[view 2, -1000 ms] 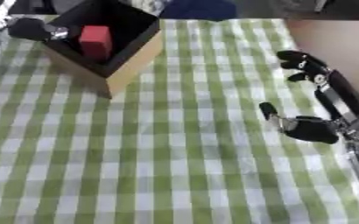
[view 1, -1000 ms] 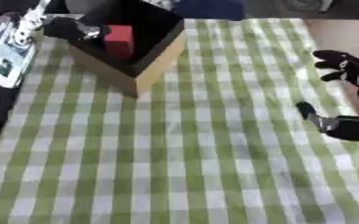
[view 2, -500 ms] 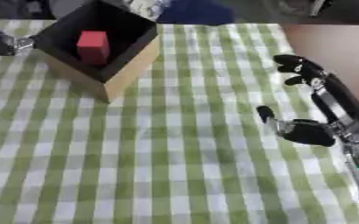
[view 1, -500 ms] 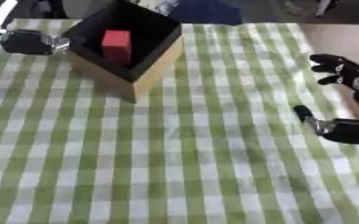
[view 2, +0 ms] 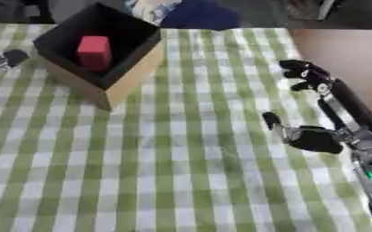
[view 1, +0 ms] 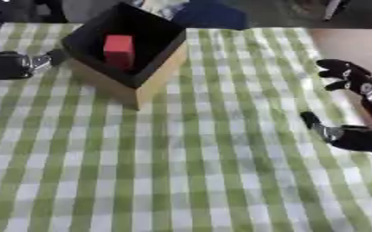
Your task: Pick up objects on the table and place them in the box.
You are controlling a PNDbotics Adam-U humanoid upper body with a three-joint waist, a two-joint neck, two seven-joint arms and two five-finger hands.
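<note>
Red block (view 1: 119, 50) sits inside the box (view 1: 161, 68), upright-ish vs the dark inner wall. Box is at upper left of the counter (view 1: 189, 172), on the green-check cloth. No other loose object shows anywhere on the cloth, so nothing obvious left to pick.

Left hand (view 1: 18, 65) is just beside the box's left wall, outside it, high over the cloth. Looks empty; fingers too dark and bunched to read, so can't tell if spread or curled.

Right hand (view 2: 316, 108) lies at the right edge of the cloth, well apart from the box. Fingers relaxed and spread wide, thumb out, holding nothing.

Step, as I judge it: placing seems done for the block, left hand near the drop-off spot. Task looks at or near its end w/ what's in view.

Next move calls for: get the left hand clear of the box w/o nudging its wall, then check the counter for anything outside the view. If there's more, reach w/ whichever hand is nearer.
</note>
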